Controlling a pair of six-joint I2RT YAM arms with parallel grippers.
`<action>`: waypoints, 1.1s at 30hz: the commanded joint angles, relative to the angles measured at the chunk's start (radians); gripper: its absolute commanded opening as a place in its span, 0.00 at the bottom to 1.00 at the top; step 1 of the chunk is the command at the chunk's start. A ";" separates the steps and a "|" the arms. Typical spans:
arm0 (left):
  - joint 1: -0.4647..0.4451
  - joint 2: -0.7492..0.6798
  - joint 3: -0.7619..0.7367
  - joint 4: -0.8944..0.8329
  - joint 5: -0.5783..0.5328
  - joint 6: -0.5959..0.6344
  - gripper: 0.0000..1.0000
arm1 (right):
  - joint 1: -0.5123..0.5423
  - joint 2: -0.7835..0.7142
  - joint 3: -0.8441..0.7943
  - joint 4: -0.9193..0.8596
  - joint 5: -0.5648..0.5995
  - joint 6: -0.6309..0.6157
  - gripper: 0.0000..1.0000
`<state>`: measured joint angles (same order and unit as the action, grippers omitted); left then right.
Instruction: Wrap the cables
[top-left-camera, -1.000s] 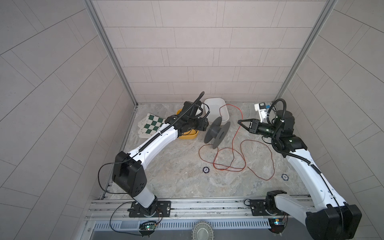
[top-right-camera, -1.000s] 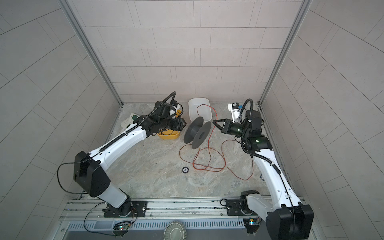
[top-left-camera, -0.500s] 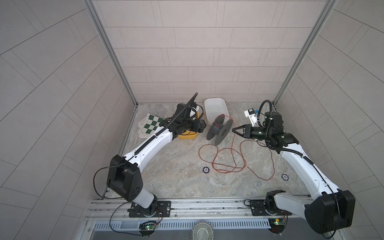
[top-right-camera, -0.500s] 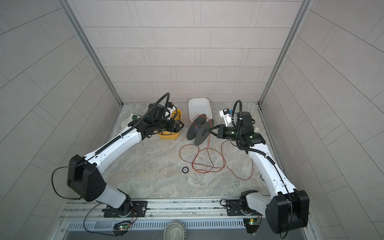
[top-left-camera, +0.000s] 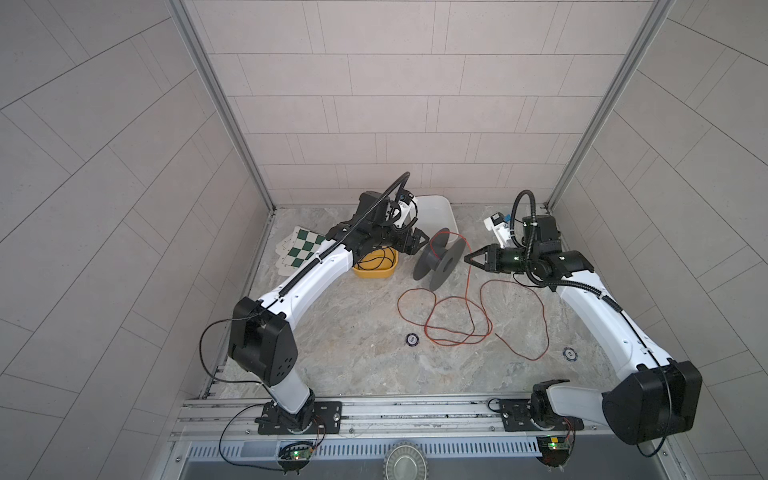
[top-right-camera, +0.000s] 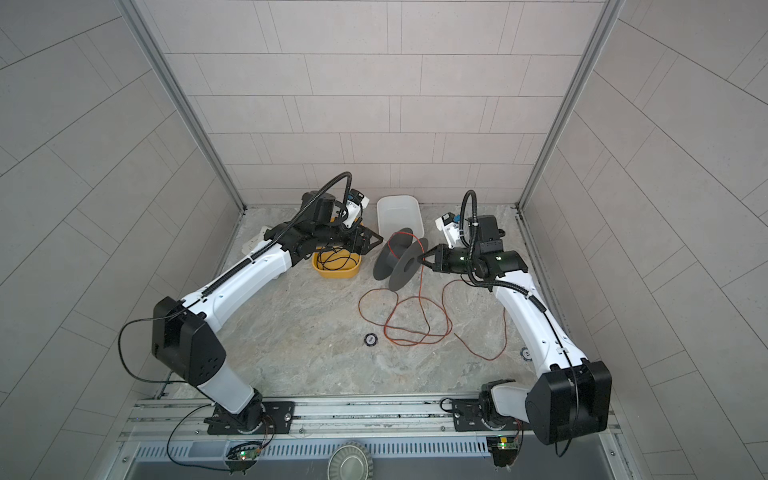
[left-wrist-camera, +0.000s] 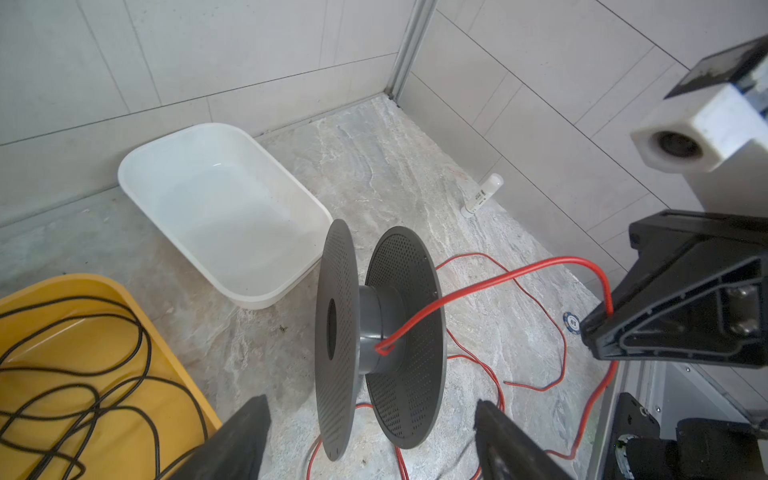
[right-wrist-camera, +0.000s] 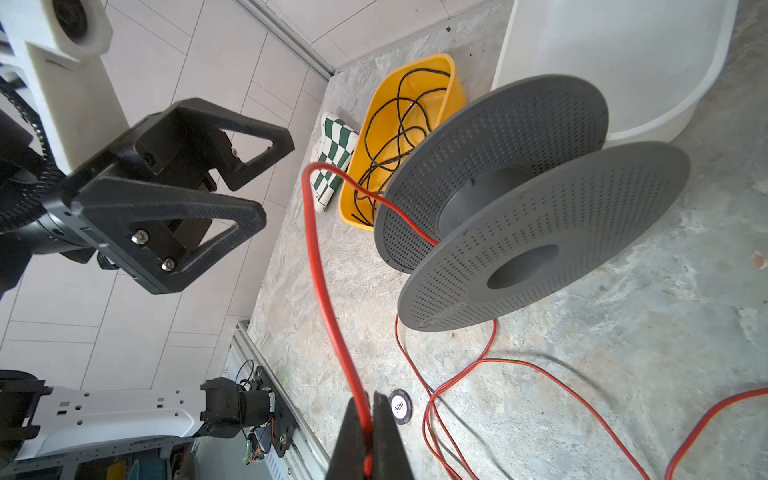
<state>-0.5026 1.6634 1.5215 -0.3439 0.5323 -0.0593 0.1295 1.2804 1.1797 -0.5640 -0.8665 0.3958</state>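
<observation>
TOP: 2 eyes high over front rail (top-left-camera: 415, 409), facing down and back, far, whole floor (top-left-camera: 353, 332), nearly same frame | LEFT WRIST: close, low, facing spool (left-wrist-camera: 338, 270) toward right arm (top-left-camera: 602, 324) | RIGHT WRIST: close, rolled sideways, facing same spool toward left arm (top-left-camera: 307, 282) | SHARED BY ALL 4: spool, wire (right-wrist-camera: 324, 282), tray (right-wrist-camera: 457, 87)

Bright, even light (edges bowed)

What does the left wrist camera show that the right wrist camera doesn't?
Only the left wrist view shows a small white tube by the wall and a blue chip marked 10. Only the right wrist view shows the green-checkered mat and a chip marked 500. Both show the grey spool, the red wire, the yellow tray holding the black cable, and the white tub.
</observation>
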 joint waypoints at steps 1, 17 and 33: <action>-0.006 0.024 0.043 0.009 0.091 0.123 0.81 | 0.014 0.016 0.055 -0.102 0.013 -0.085 0.00; -0.040 0.117 0.157 0.013 0.182 0.243 0.68 | 0.060 0.167 0.271 -0.301 0.016 -0.195 0.00; -0.071 0.171 0.210 -0.013 0.141 0.247 0.23 | 0.059 0.249 0.355 -0.353 0.086 -0.235 0.00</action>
<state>-0.5659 1.8347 1.6978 -0.3584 0.6796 0.1783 0.1852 1.5105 1.5093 -0.8917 -0.8116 0.1959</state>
